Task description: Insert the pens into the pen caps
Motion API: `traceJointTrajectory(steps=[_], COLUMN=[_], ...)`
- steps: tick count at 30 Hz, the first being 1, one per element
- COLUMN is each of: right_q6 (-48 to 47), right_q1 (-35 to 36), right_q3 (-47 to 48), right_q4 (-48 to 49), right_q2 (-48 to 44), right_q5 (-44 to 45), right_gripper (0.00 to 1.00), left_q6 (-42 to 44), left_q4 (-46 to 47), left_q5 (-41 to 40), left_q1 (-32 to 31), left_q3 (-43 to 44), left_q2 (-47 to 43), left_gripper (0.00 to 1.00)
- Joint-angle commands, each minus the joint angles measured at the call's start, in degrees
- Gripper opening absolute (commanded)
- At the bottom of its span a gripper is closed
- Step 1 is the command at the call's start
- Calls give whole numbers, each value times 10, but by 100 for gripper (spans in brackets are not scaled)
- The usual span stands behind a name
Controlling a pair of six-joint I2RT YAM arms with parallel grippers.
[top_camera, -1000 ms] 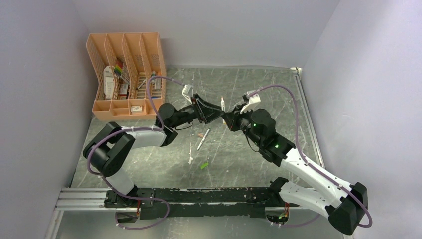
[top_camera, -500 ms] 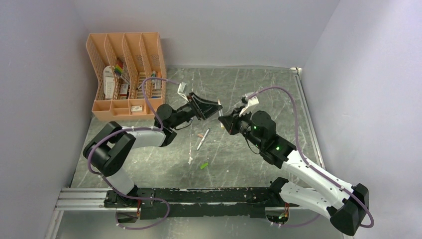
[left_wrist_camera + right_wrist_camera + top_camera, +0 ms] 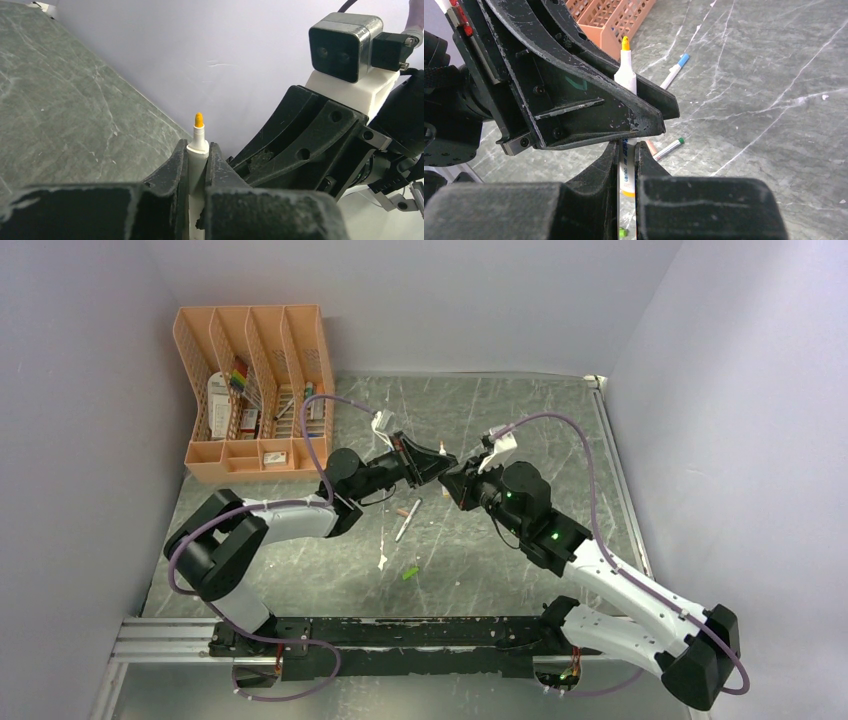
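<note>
A white pen (image 3: 198, 145) with an orange tip stands upright between the two arms, above the table. My left gripper (image 3: 198, 150) is shut on its upper barrel, just below the tip. My right gripper (image 3: 626, 150) is shut on the same pen (image 3: 626, 77) lower down, on the printed barrel. In the top view the left gripper (image 3: 432, 468) and right gripper (image 3: 450, 480) meet nose to nose. On the table lie a green-tipped pen (image 3: 669, 148) beside an orange-pink cap (image 3: 651, 146), a blue-tipped pen (image 3: 675, 70) and a green cap (image 3: 409, 573).
A peach mesh organiser (image 3: 255, 390) with stationery stands at the back left against the wall. White scratch streaks cross the dark stone tabletop (image 3: 520, 420). Walls close in the table on the left, back and right.
The left gripper, open beside the pen a second ago, has shut on its upper barrel. The right gripper has kept its hold and barely moved.
</note>
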Motion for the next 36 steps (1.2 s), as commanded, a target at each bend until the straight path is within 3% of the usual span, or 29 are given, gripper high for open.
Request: traceJointTrajectory(steps=[1,3,6,9,17,23,34,36], right_q6=[-1,2,4,8,26,16,20,22], right_q1=[3,2,1,-5,-26,-26,-27,-26], right_q3=[-2,-5,-11,-14,-21,-13,-17,-18], right_q4=[10,12,18,32,83,93,108,109], right_q2=[-10,-16,-32,-39,-27,-3,6,3], right_q5=[5,-3,-30,-72,-172,-180,-181,-184], right_gripper=[3,20,38,48,49,51,46,41], left_q6=[13,1,-38,-83,-154,-207,-215,-214], left_q4=[-5,4,61,150,283,374,379,378], left_q5=[-11,3,49,109,177,198,203,201], left_q1=[5,11,36,63,74,68,49,49], left_q3=[10,12,12,9,17,21,38,41], left_q2=[-16,-15,-4,19,48,77,62,57], left_gripper=[7,7,7,7,7,7,7,7])
